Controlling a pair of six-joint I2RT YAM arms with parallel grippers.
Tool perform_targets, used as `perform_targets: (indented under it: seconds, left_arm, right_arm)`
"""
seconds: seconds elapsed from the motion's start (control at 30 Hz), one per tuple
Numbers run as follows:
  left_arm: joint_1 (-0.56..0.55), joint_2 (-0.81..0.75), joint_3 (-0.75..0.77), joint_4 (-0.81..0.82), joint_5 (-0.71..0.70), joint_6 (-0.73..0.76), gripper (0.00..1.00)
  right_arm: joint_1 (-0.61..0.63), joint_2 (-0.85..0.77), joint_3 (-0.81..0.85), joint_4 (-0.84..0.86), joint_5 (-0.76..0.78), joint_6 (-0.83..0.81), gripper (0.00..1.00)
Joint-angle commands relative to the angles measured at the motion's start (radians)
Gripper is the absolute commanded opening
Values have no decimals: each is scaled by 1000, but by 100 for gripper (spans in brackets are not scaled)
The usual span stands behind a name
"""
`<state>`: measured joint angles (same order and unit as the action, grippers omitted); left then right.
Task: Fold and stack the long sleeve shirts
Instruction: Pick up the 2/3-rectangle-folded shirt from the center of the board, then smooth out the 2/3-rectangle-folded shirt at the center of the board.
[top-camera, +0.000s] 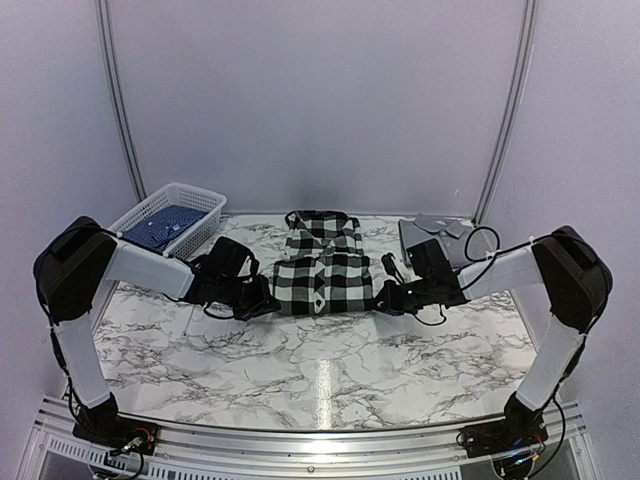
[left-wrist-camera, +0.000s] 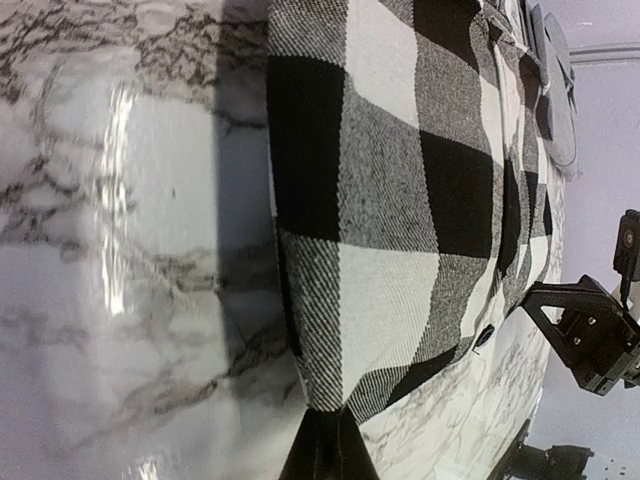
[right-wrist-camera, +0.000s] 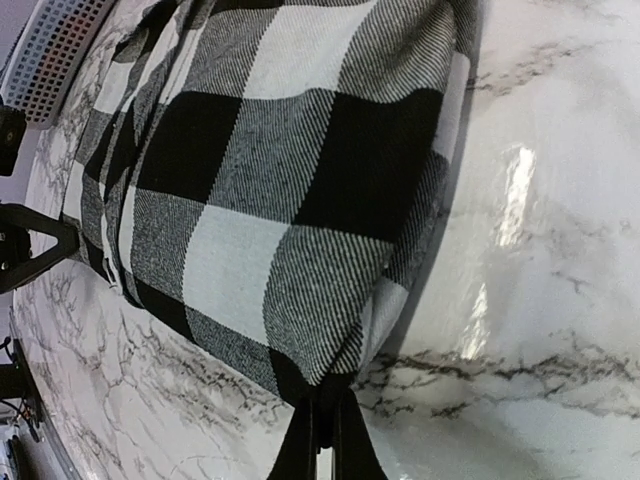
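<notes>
both arms are down low on the marble table (top-camera: 300, 370), one on each side of the checked shirt (top-camera: 325, 270). the left gripper (left-wrist-camera: 326, 445) has its two fingers pressed together with the shirt's near left corner pinched between them. in its wrist cam the cloth comes straight out of the fingertips and fans away ahead of them, lying on the marble.

same deal on the other side. the right gripper (right-wrist-camera: 320, 440) is squeezed closed on the near right corner, and the cloth bunches a bit right at the tips before spreading out ahead.

so the shirt's near edge runs between the two grippers and the rest of it lies beyond them, with the collar end farthest from both. it looks folded in on itself, a fairly narrow rectangle with a doubled layer on the part closest to the grippers. can't pick out the sleeves from these angles.

other stuff: a white basket (top-camera: 205, 200) sits past the left gripper, off to its outer side, with a blue cloth (top-camera: 165, 225) in it. past the right gripper, also to its outer side, there are some flat grey pieces (top-camera: 440, 228) on the table, can't tell what they are. each wrist cam catches the opposite gripper across the shirt.
</notes>
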<state>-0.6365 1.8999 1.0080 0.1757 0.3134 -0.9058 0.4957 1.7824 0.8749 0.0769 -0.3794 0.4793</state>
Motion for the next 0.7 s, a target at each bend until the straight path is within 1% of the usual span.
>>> perform_targets:
  seconds: [0.0, 0.23, 0.4, 0.43, 0.53, 0.6, 0.67]
  left_arm:
    - [-20, -126, -113, -27, -11, 14, 0]
    - [-86, -281, -288, -31, -52, -25, 0]
    - [-112, -345, -364, -34, -71, -41, 0]
    - [-113, -351, -374, -34, -72, -43, 0]
    - [-115, -355, -381, -35, -71, -41, 0]
    - [-115, -354, -380, -36, -72, -38, 0]
    - [-115, -355, -376, -40, -75, -35, 0]
  right_arm:
    - [55, -103, -81, 9, 3, 40, 0]
    - [193, -234, -247, 24, 54, 134, 0]
    - [268, -291, -302, 12, 93, 170, 0]
    - [273, -298, -307, 9, 95, 171, 2]
    - [277, -325, -298, -48, 119, 153, 16]
    - [275, -362, -273, -118, 151, 129, 25]
    - [269, -398, -243, -184, 176, 97, 29]
